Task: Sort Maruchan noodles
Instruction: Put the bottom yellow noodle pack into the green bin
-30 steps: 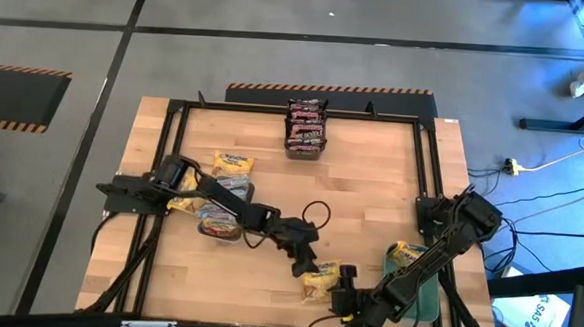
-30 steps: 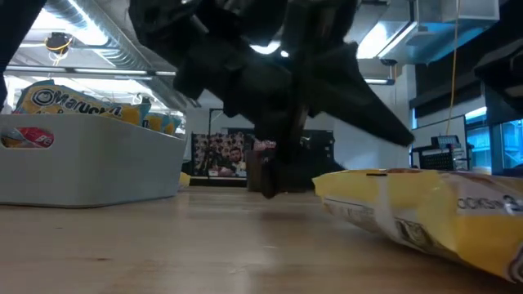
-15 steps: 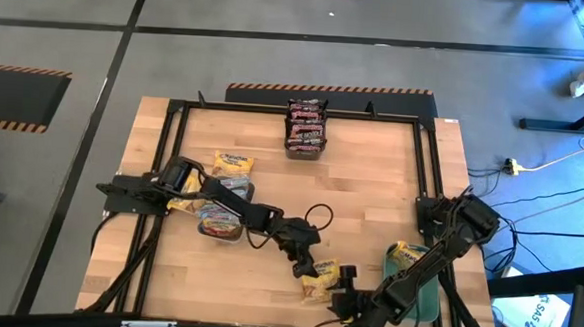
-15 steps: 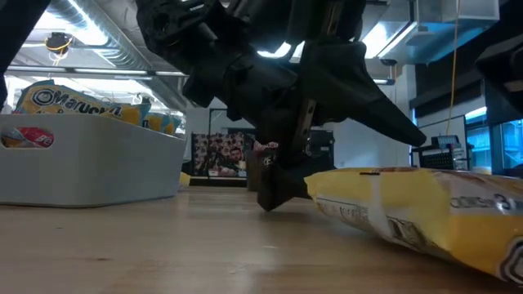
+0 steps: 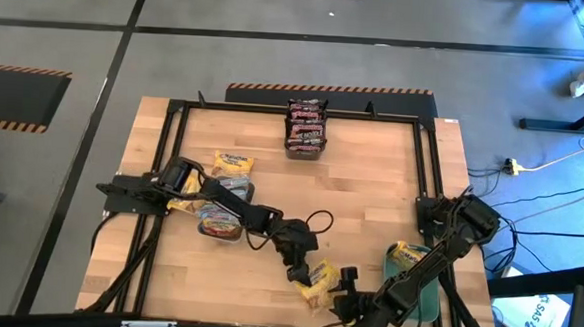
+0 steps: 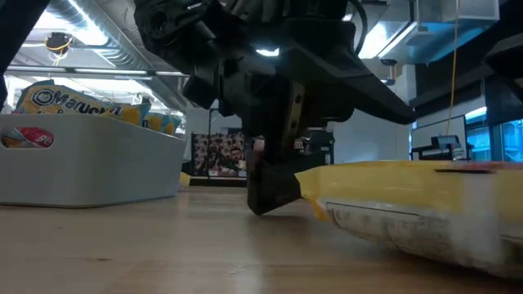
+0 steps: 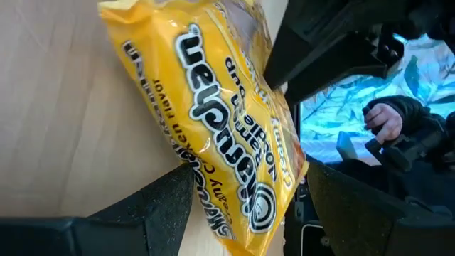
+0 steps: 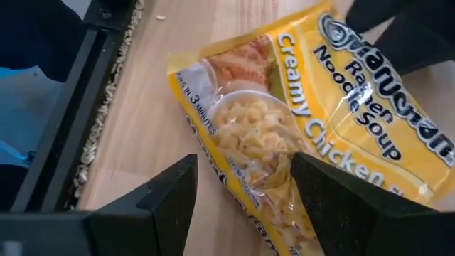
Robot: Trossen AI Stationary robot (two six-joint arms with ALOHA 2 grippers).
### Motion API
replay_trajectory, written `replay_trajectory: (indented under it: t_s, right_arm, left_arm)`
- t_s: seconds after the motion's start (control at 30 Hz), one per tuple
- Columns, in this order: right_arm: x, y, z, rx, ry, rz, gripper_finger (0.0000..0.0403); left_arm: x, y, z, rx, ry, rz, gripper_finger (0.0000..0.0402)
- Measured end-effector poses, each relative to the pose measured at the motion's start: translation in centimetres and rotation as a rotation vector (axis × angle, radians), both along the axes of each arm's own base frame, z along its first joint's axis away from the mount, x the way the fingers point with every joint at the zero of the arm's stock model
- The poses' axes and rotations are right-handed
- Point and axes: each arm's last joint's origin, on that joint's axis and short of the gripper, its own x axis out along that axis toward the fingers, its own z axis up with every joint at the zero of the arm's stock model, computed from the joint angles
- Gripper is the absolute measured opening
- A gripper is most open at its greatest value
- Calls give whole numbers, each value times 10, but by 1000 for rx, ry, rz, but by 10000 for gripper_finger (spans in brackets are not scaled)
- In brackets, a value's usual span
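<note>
One yellow Maruchan noodles packet (image 5: pixel 318 281) lies near the table's front edge, between my two grippers. My left gripper (image 5: pixel 299 272) reaches in from the table's left and holds the packet's (image 7: pixel 220 121) left end. My right gripper (image 5: pixel 348 299) comes from the front right. Its open fingers stand on either side of the packet's (image 8: pixel 306 121) other end. More packets fill the pale grey tray (image 5: pixel 206 231) at the left. Maroon ones lie in a dark tray (image 5: pixel 305 150) at the far edge. One yellow packet (image 5: pixel 404 254) lies in the teal tray (image 5: pixel 423 296). My left gripper pinches the packet across its width, one finger on each long edge (image 7: pixel 186 165) near its left end. The fingers slant down from the table's left. In the low view the finger (image 6: pixel 274 184) meets the packet's end (image 6: pixel 315 184), which is raised, while its underside stays low over the wood. My right gripper has one finger (image 8: pixel 320 188) over the packet's edge, but I cannot tell whether it touches.
A loose yellow packet (image 5: pixel 234 163) lies on the wood beside the grey tray (image 6: pixel 90 163). A black frame rail (image 5: pixel 174 127) runs round the table. A cable loop (image 5: pixel 316 221) rises from my left arm. A person's hand (image 7: pixel 384 117) shows beyond the table.
My left gripper has turned and moved toward the table's front edge with the packet in it. The packet has turned with it: its left end has come up, so its top now runs level where it sloped down before. From above it looks narrower and sits slightly nearer my left arm.
</note>
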Motion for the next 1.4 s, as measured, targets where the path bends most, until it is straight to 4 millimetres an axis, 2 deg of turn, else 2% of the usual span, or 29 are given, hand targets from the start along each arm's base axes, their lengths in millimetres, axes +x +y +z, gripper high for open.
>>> replay_trajectory:
  t_s: [0.37,0.57,0.8,0.93,1.07,1.2,1.4]
  right_arm:
    - [2,-3,-1,-81,-59,-30,241]
    - [4,-5,2,-127,-96,-53,241]
    - [13,5,28,-111,-93,-52,241]
    - [9,1,50,-117,-11,-117,241]
    - [4,-3,59,-82,62,-192,241]
    - [2,-12,51,30,168,-327,241]
    - [14,-37,37,165,341,-477,241]
  left_arm:
    - [2,1,0,25,-17,72,267]
    - [2,8,-2,89,25,144,267]
    - [2,13,-1,76,34,96,267]
    - [-2,13,6,97,40,64,267]
    - [-10,11,19,169,49,58,267]
    - [-19,1,35,254,29,65,267]
    - [-33,-42,43,420,-103,18,267]
